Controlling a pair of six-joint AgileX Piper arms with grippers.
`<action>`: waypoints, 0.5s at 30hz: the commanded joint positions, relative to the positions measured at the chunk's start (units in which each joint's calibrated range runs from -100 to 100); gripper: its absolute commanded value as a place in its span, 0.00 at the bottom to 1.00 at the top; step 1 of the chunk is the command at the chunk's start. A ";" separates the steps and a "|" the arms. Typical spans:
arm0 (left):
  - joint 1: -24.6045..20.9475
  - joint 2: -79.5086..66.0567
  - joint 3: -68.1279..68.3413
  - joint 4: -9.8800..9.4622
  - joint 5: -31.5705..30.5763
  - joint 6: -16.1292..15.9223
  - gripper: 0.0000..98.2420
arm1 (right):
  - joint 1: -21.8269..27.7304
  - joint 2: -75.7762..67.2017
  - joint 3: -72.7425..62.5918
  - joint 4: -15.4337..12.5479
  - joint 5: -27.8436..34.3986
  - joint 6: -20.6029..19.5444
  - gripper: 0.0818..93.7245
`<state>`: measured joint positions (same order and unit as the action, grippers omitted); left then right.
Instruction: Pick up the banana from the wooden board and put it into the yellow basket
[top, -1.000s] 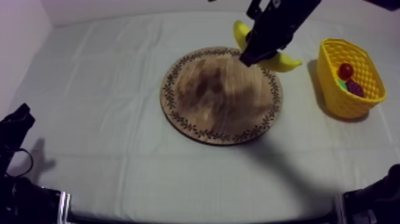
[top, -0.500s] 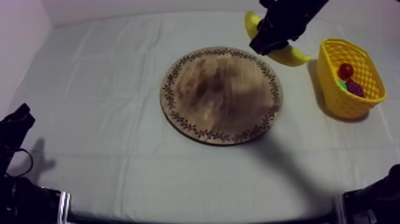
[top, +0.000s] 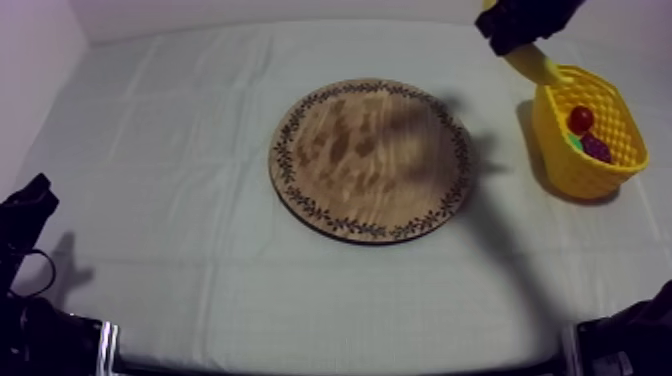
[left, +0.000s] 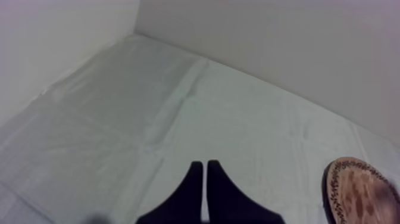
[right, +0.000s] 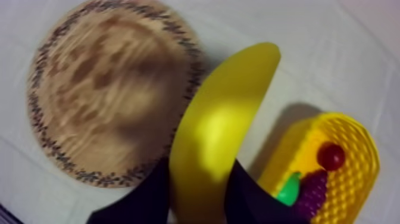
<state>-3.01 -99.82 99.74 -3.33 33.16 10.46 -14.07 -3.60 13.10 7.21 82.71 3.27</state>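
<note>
The right tool (top: 512, 40) is clamped on the banana (right: 226, 119), with one black finger on each side of it. The banana is up in the air, off the wooden board (top: 370, 160). It is long and curved, and most of it sticks out past the tool's fingertips.

The yellow basket (top: 565, 165) is very near, just to one side of the tool and lower down. The board is on the tool's other side. One end of the banana pokes out from under the tool and hangs right by the basket's near rim. I cannot tell if it touches.

The tool likely needs to go a bit more toward the basket, so the whole banana is over the opening. A small red fruit (top: 580, 120) is already inside.

The left tool (left: 205, 179) is far off, low over the desk, with its fingers together on nothing.
</note>
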 joint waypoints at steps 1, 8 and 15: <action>0.01 0.00 0.03 0.03 -0.01 0.01 0.00 | 2.51 -0.28 0.49 0.19 0.00 0.32 0.22; 0.01 0.00 0.03 0.03 -0.01 0.01 0.00 | 8.30 -1.62 3.25 0.87 -0.43 1.01 0.23; 0.01 0.00 0.03 0.03 -0.01 0.00 0.00 | 14.37 -3.08 5.33 1.31 -1.41 0.68 0.25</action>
<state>-3.01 -99.82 99.74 -3.33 33.16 10.46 -1.67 -6.59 18.33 8.52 81.30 4.00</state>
